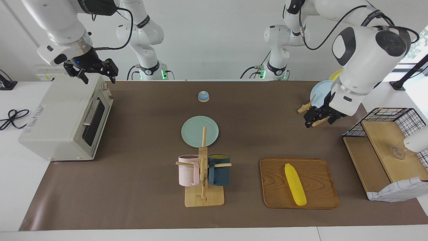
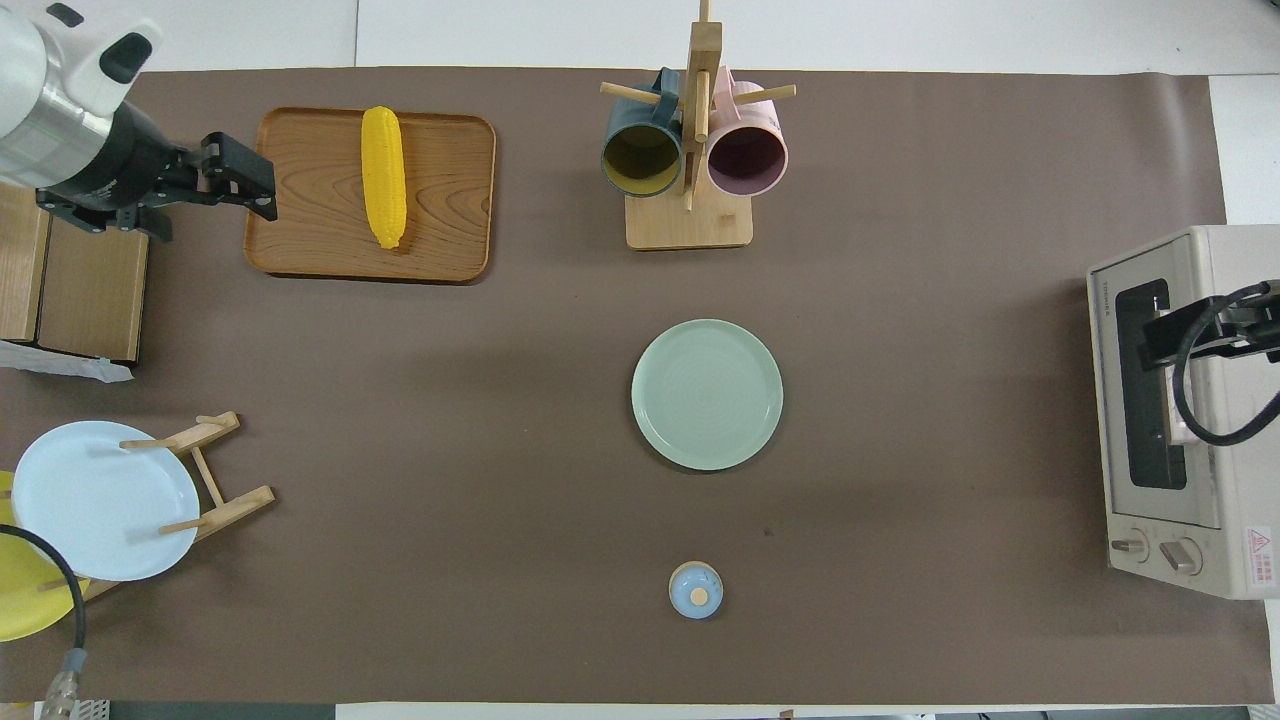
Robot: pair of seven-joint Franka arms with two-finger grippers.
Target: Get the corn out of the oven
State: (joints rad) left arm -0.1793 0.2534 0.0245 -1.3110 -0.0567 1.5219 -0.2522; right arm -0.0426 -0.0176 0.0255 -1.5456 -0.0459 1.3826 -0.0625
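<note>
Facing view
Corn: lower right of frame, flat on a wooden tray.
Oven: left of frame, door closed.
Left gripper: right of frame, raised over the counter, jaws wide, empty.
Right gripper: upper left, over the oven's top, jaws wide, empty.

Overhead view
Corn: upper left, on the tray.
Oven: right edge.
Left gripper: upper left, beside the tray.
Right gripper: right edge, over the oven.

1. Robot lab w/ mock kitchen setup: two white arms bolted at a desk under brown mat, bare white walls.
2. Kitchen props: toaster oven, mug rack, plates, wooden tray.
3. Loose cables beside the desk.
</note>
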